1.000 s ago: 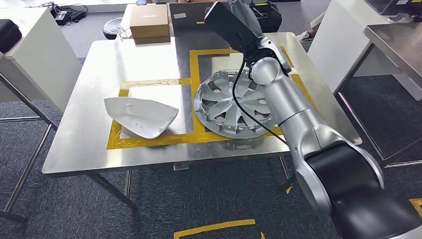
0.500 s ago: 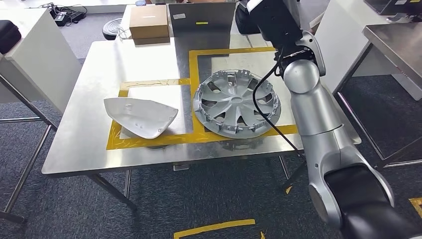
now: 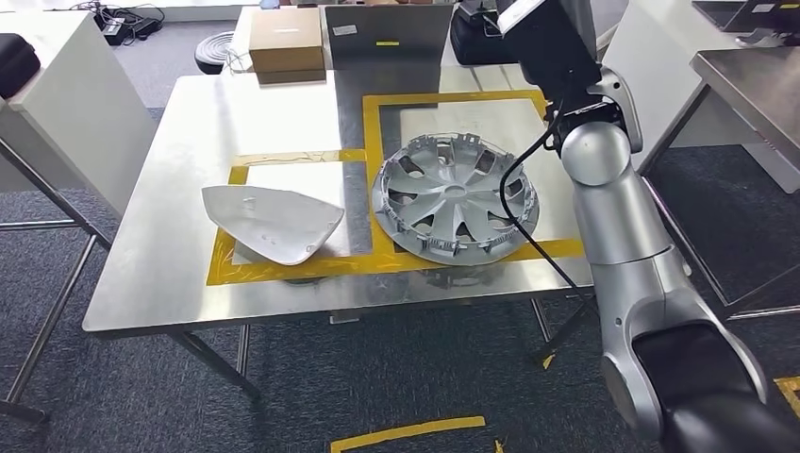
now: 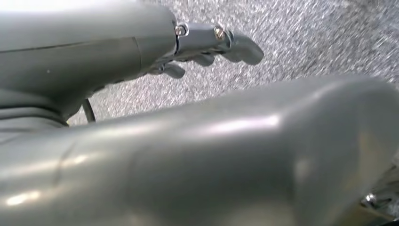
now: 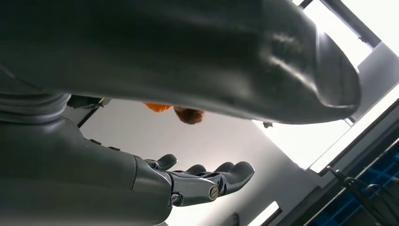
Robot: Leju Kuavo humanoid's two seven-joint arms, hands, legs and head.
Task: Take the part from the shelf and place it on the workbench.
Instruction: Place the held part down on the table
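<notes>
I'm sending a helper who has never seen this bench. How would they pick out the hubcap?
Find the steel workbench marked with yellow tape outlines. In the larger taped square, nearest the robot's raised silver right arm, lies the round silver plastic hubcap. Unlike the smooth white curved shell part in the neighbouring square, it is circular, with spokes and cut-out openings.

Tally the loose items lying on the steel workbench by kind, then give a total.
Wheel cover: 1
White mirror housing: 1
Cardboard box: 1
Grey panel standing at the far edge: 1
Total: 4
</notes>
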